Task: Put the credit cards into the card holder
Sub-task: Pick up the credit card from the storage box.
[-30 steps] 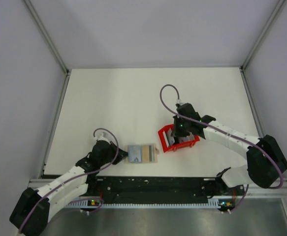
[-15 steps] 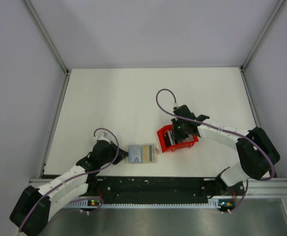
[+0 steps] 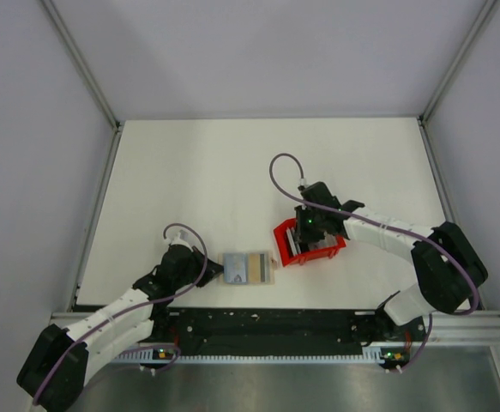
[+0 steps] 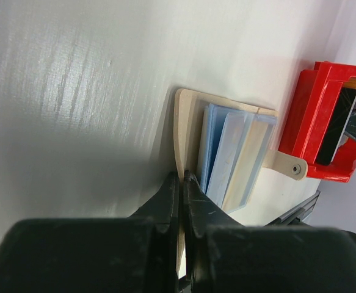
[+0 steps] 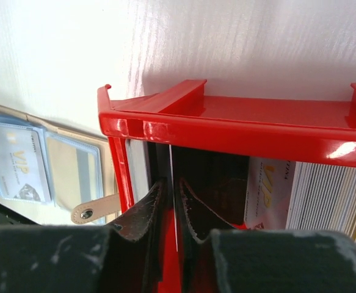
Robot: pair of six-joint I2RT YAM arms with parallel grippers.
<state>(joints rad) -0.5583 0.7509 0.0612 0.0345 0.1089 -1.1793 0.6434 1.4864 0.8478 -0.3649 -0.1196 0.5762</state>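
Note:
The beige card holder (image 3: pixel 247 268) lies open on the white table, with pale blue cards (image 4: pixel 217 149) in its slots. It also shows in the right wrist view (image 5: pixel 74 168). My left gripper (image 3: pixel 216 273) is shut on the holder's left edge (image 4: pixel 182 178). The red tray (image 3: pixel 286 251) stands just right of the holder and holds several credit cards on edge, among them a black one (image 4: pixel 339 125) and a white VIP one (image 5: pixel 269 189). My right gripper (image 3: pixel 306 238) reaches down into the tray. Its fingers (image 5: pixel 171 183) are narrowly open on either side of a thin card's edge (image 5: pixel 173 162).
The holder's snap tab (image 5: pixel 95 210) points at the tray's left wall (image 5: pixel 121 177). The tray's rim (image 5: pixel 239 125) crosses in front of the right gripper. Metal frame posts and grey walls border the table; the arms' base rail (image 3: pixel 267 322) runs along the near edge.
My right gripper has shifted a little left and down into the red tray over the cards. The left gripper and the card holder have not moved.

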